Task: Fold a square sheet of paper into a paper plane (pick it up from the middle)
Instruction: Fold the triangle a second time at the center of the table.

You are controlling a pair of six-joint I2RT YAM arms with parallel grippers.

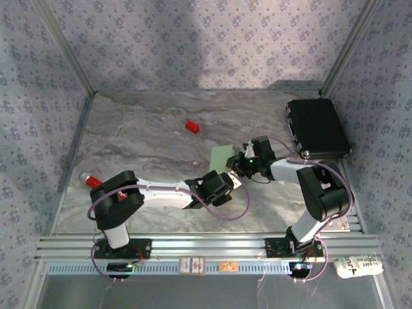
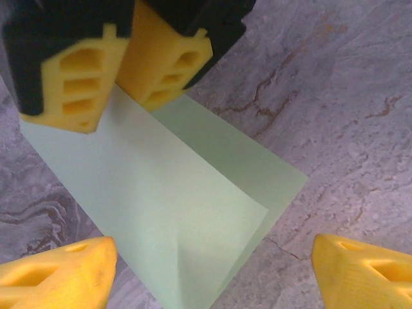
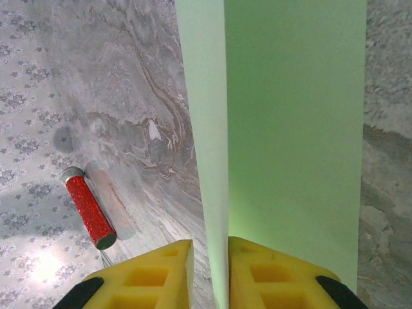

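Square sheet of paper: pale green and folded, no longer a flat square. 1 layer lies over another. A slanted fold edge crosses the top face, and a narrower strip of the lower layer shows along 1 side. Position: mid-table, slightly right of centre, between the 2 grippers. I cannot tell whether the whole sheet rests on the surface or is partly raised.

Right gripper: jaws part open around 1 edge of the sheet. The yellow fingers sit either side of the paper, with more than the paper's thickness between them. In the right wrist view the sheet runs straight away from the fingertips.

Left gripper: jaws spread wide, nothing held. Its 2 yellow fingertips sit either side of the sheet's near corner, opposite the edge between the right jaws. I cannot tell whether they touch the paper.

Surroundings:
- Grey marbled table.
- 1 small red block lies beyond the sheet, apart from it.
- 1 red glitter cylinder with silver end caps lies near the left side of the table, well apart from the sheet.
- 1 black case sits flat in the far right corner.
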